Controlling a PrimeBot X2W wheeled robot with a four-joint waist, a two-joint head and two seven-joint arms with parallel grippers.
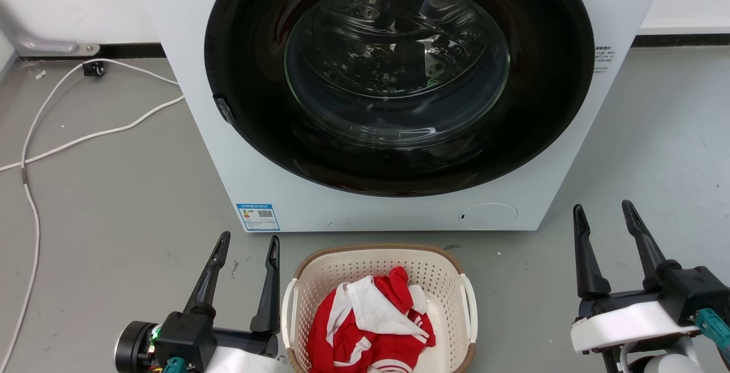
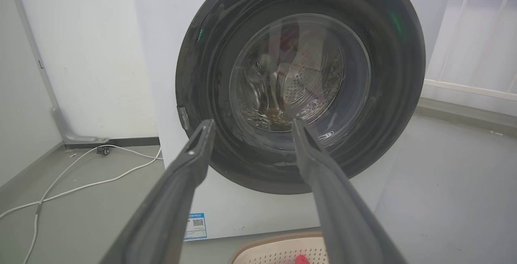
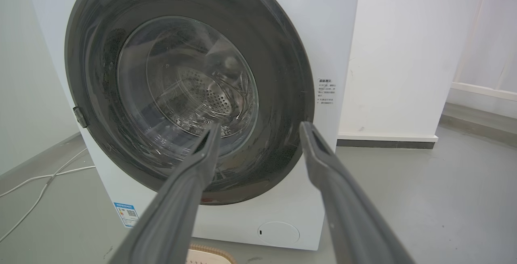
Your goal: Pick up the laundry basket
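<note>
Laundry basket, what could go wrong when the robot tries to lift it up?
1. The left end effector sits close beside the laundry basket, while the right end effector is farther off. Both are open. A lopsided lift could tip the basket and spill the red-and-white garment.
2. The basket stands close to the washing machine, so swinging it forward might bump it.

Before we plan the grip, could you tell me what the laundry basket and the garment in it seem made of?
The laundry basket looks like matte cream plastic: moulded perforated walls, smooth white handles; brown rim trim perhaps woven-look plastic. The red-and-white garment seems soft fabric, crumpled in folds.
</note>
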